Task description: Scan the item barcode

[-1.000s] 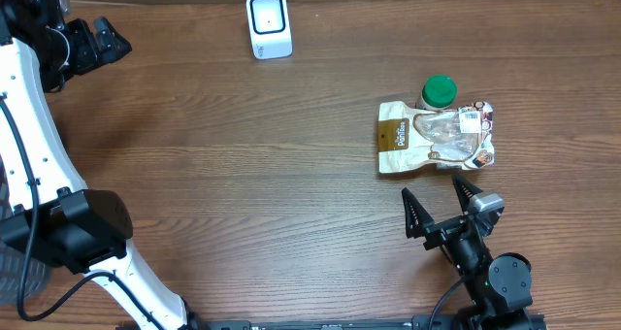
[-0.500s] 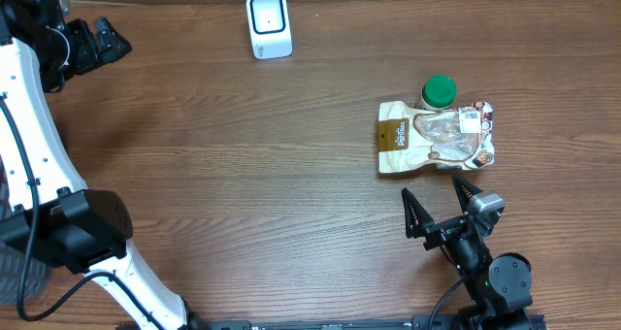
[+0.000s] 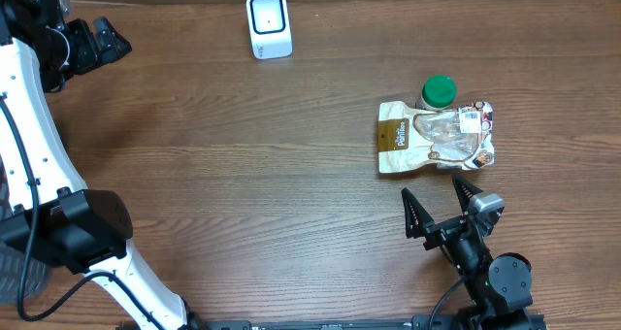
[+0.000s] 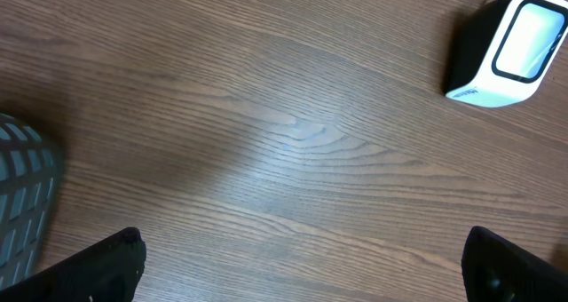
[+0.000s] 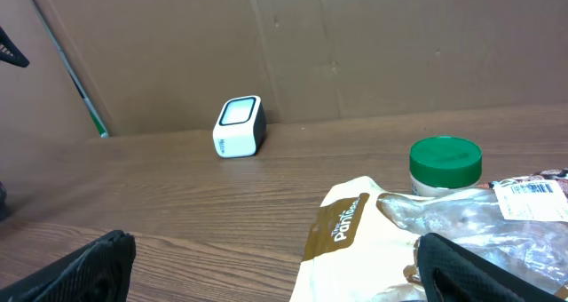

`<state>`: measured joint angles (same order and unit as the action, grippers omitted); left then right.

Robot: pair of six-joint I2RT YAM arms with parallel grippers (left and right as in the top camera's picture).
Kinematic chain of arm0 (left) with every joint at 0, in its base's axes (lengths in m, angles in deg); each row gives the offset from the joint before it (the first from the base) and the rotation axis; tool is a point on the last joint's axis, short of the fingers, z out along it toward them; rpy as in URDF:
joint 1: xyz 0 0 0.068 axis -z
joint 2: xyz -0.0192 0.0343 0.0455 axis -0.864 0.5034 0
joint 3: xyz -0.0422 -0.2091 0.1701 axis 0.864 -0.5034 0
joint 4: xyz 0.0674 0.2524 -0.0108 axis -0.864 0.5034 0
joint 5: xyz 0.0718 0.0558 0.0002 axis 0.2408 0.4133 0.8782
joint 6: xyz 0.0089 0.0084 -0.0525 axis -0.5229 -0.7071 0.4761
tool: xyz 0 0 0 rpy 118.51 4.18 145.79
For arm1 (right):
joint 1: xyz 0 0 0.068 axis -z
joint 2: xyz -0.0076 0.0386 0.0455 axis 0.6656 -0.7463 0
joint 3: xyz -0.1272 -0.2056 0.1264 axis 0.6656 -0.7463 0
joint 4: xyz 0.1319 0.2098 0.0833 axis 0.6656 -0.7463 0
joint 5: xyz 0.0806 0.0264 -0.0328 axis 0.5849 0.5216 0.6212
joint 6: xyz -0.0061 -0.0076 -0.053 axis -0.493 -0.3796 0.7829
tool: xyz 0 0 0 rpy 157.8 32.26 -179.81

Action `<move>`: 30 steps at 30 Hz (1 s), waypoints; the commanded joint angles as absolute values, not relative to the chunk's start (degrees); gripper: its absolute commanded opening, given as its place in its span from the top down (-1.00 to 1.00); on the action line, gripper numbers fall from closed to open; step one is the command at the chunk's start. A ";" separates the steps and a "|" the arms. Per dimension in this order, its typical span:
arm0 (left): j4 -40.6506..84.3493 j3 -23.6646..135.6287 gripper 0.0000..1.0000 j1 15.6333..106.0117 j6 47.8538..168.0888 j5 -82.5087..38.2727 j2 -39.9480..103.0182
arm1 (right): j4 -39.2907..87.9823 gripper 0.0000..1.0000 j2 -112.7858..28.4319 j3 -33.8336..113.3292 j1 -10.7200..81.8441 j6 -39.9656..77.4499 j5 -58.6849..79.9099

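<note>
The item is a cream-and-brown snack pouch lying flat on the table at the right, with a white barcode label near its right end. The white scanner stands at the back centre, and also shows in the left wrist view. My right gripper is open just in front of the pouch, with nothing between its fingers. My left gripper hovers open over bare wood at the far back left, its fingertips spread wide.
A jar with a green lid stands right behind the pouch, touching it. A grey mesh object sits at the left edge of the left wrist view. A cardboard wall closes off the back of the table.
</note>
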<state>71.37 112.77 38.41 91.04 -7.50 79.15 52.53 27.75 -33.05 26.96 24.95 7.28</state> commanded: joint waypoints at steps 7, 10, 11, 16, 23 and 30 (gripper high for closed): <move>71.32 113.47 -0.98 38.80 90.37 -7.41 78.65 | 52.79 -0.99 28.43 -33.68 26.68 25.04 7.74; 71.34 113.47 -0.99 38.91 90.37 -7.41 78.39 | 52.79 -1.00 28.43 -33.68 26.68 25.04 7.74; 71.34 113.47 -0.99 39.06 90.34 -7.39 78.17 | 52.79 -1.00 28.43 -33.68 26.68 25.04 7.74; 71.34 113.47 -0.99 41.40 90.34 -7.39 74.84 | 52.79 -1.00 28.43 -33.68 26.68 25.04 7.74; 71.34 113.47 -0.99 49.34 90.34 -7.41 66.30 | 52.79 -1.00 28.43 -33.68 26.68 25.04 7.74; 71.37 113.47 -0.99 60.96 90.37 -7.41 57.77 | 52.79 -1.00 28.43 -33.68 26.68 25.04 7.74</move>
